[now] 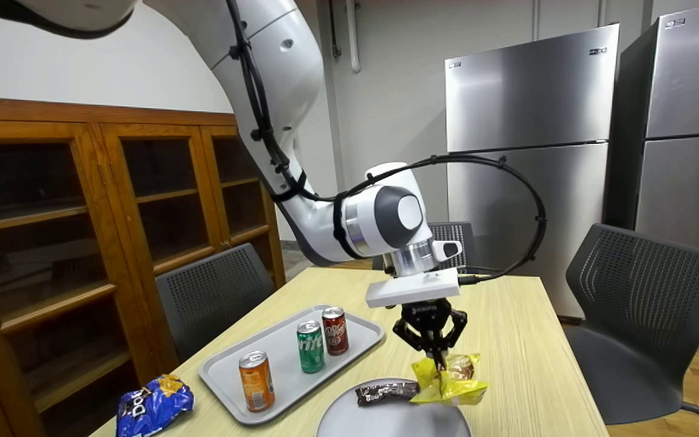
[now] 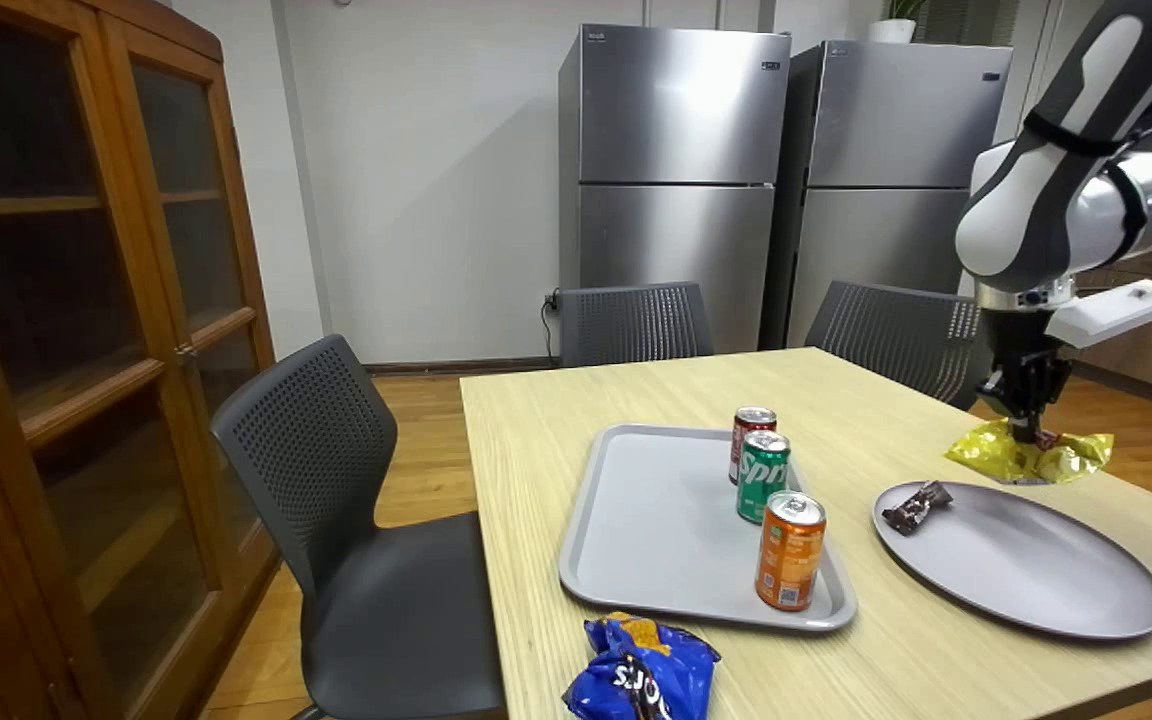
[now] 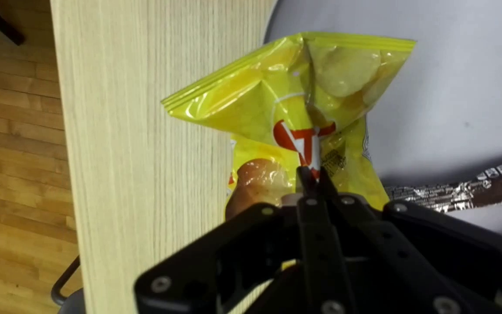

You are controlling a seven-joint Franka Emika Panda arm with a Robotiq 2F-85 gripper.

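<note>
A yellow chip bag is pinched by the gripper and is held above the table near the rim of the gray plate. On this plate 1 dark-wrapped bar is seen; 3 cans are supported by the gray tray.

Both exterior views bright. In an exterior view we note white glare on the tall silver steel refrigerator and a diagonal shadow on the flat pale-grey wall. Wrist view softer: we log glints on the crinkled yellow plastic bag; black jointed metal end effector dark, slightly blurred.
</note>
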